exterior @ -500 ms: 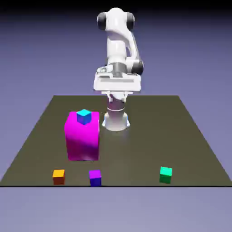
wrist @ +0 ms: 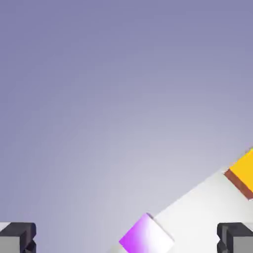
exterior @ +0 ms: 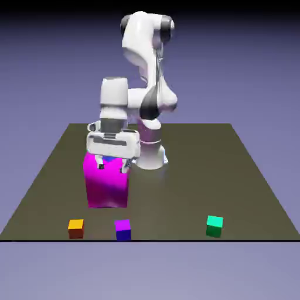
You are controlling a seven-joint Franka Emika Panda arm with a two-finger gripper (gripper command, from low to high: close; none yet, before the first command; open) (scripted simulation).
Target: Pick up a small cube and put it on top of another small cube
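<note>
Has gripper (exterior: 113, 167) open, tips well apart, nr top of magenta block (exterior: 107, 190); can't tell if touching. Shows orange cube (exterior: 76, 229) on table (exterior: 176, 199) nr front edge, ext. view's left, apart from purple cube (exterior: 123, 230).

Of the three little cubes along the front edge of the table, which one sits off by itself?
The green cube, on the exterior view's right; the orange and purple cubes sit closer together on its left.
</note>
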